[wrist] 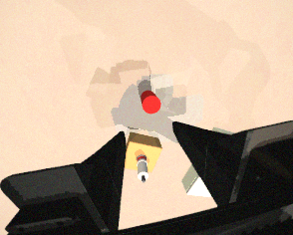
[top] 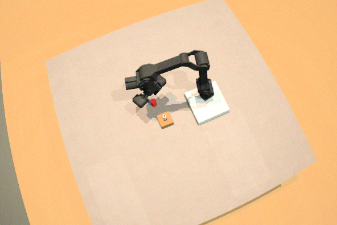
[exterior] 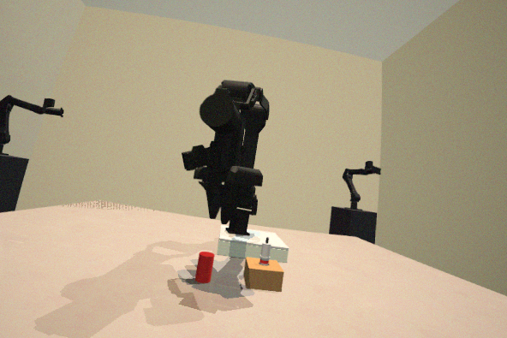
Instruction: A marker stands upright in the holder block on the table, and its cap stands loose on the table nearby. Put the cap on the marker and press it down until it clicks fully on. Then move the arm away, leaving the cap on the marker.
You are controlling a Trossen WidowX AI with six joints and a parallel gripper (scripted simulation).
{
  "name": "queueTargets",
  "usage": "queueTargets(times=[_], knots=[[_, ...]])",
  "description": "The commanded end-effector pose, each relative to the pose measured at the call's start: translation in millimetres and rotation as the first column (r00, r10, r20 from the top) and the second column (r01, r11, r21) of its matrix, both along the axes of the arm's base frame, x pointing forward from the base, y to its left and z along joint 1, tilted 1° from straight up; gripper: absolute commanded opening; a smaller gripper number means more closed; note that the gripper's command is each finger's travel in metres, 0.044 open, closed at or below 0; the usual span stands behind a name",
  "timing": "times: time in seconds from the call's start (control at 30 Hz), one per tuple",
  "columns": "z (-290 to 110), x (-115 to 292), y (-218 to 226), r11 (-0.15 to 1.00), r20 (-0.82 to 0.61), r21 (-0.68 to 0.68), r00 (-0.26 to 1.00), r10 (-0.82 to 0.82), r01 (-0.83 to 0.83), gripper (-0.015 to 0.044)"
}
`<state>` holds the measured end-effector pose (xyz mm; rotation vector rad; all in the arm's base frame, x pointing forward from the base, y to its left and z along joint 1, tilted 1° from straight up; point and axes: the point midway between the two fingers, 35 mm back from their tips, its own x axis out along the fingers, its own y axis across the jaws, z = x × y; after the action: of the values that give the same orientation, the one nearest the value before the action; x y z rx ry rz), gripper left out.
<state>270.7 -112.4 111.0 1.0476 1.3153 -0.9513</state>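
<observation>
Arm reaching out from its base, wrist pointing down. Claw [top: 147, 97] half open, empty, hanging above red cap [top: 153, 102], not touching. Cap upright on bench [top: 85, 131], near marker [exterior: 265, 252] in holder block [top: 165, 120]. Open bench all round.

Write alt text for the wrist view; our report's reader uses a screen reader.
Between two dark fingers of the open, empty gripper, a red cap stands on the table ahead. Nearer, a marker stands uncapped in its orange block.
</observation>
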Motion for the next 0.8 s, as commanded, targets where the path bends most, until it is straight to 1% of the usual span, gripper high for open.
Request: queueTargets(times=[0.0,0.23,0.37,0.53,0.63,0.77], knots=[[1.1,-9.1,-7.6,0.994,-0.014,-0.029,0.995,-0.102,0.101,0.0246],[-0.9,-9.0,-7.7,0.994,-0.014,-0.029,0.995,-0.102,0.101,0.0246],[-32.1,-8.2,-8.7,0.994,-0.014,-0.029,0.995,-0.102,0.101,0.0246],[-35.2,-8.3,-8.7,0.994,-0.014,-0.029,0.995,-0.102,0.101,0.0246],[-47.9,-9.2,-7.7,0.994,-0.014,-0.029,0.995,-0.102,0.101,0.0246],[-49.3,-9.3,-7.6,0.994,-0.014,-0.029,0.995,-0.102,0.101,0.0246]])
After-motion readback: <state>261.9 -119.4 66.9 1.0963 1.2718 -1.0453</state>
